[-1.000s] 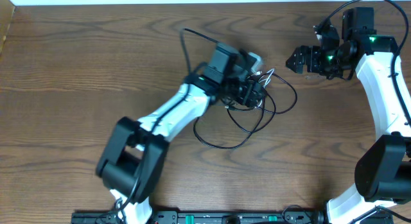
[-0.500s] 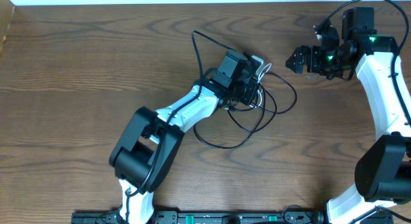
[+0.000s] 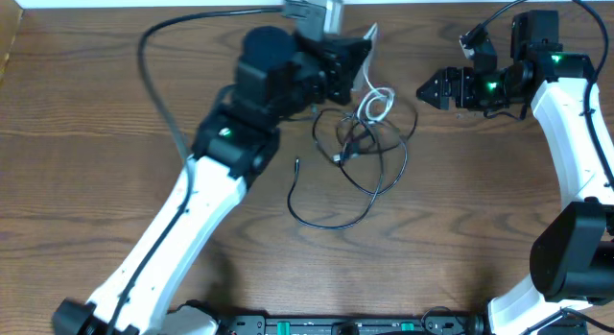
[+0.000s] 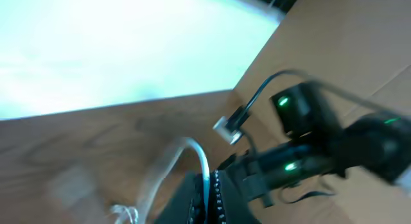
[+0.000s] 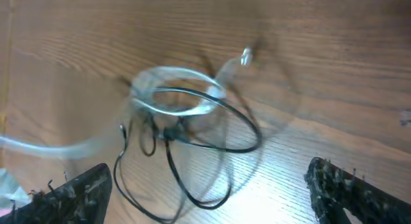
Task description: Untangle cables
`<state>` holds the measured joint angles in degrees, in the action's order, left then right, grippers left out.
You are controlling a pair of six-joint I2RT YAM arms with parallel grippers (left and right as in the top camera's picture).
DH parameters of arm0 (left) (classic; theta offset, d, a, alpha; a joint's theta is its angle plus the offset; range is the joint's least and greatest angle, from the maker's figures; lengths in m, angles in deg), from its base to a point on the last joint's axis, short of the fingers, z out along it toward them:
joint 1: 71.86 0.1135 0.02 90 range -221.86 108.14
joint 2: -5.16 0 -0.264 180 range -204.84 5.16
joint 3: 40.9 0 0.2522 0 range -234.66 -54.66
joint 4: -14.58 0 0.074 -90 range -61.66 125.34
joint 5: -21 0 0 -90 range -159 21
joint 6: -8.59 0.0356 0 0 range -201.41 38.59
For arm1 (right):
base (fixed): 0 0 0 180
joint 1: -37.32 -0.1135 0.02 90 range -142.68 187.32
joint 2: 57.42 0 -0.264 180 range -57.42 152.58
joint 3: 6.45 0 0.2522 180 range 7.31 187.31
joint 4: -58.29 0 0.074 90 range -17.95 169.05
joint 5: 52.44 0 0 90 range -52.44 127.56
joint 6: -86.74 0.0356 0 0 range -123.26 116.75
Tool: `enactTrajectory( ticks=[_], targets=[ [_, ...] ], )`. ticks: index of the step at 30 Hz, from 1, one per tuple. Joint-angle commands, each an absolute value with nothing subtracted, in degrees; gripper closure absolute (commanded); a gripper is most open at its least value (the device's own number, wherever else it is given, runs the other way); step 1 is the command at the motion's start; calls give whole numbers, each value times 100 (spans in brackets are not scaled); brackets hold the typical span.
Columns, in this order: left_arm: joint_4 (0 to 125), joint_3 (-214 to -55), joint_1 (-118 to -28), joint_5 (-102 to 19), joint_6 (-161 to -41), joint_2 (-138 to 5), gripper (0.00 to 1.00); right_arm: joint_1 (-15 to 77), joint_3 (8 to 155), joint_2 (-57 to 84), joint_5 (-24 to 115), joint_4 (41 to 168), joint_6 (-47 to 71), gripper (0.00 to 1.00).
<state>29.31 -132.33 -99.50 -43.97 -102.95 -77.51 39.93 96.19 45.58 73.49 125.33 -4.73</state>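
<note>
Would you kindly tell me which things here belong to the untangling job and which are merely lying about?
Job: white cable, pinched by the left gripper; black cable, looped on the table; right gripper, open.
Not part of it: left arm's own thick black wire; black rail at the table's front edge.

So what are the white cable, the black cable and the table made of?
The white cable looks like soft plastic, slightly shiny, bending into a loop. The black cable seems similar, duller, curling loosely. The table looks wooden or laminate: brown grain shows.
</note>
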Motion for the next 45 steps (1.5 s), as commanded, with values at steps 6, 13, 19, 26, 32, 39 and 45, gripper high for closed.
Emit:
enactTrajectory(
  ticks=[6, 13, 19, 26, 32, 39, 45],
  targets=[
    [1764, -13303, -9582, -4110, -11287, -7248, 93, 3831, 9654, 4558, 8363, 12113, -611, 7],
    [1734, -13303, -9322, -4095, -11667, -6982, 93, 3534, 9654, 4586, 7456, 12063, -615, 4],
    [1297, -13316, -8505, -3984, -12207, -6787, 93, 3184, 9654, 4639, 7526, 12041, -1564, 2],
    [1229, -13318, -7948, -2926, -13042, -6770, 93, 2590, 9654, 4877, 7569, 11615, -2469, 1],
    [1102, -13318, -7924, -2858, -13154, -6746, 93, 2122, 9654, 5172, 7556, 10979, -2477, 1],
    [1109, -13318, -7910, -2777, -13348, -6741, 93, 1871, 9654, 5801, 7434, 9287, -2466, 3],
    [1106, -13318, -7910, -2740, -13663, -6741, 93, 1772, 9652, 6197, 7998, 7834, -1719, 37]
  ],
)
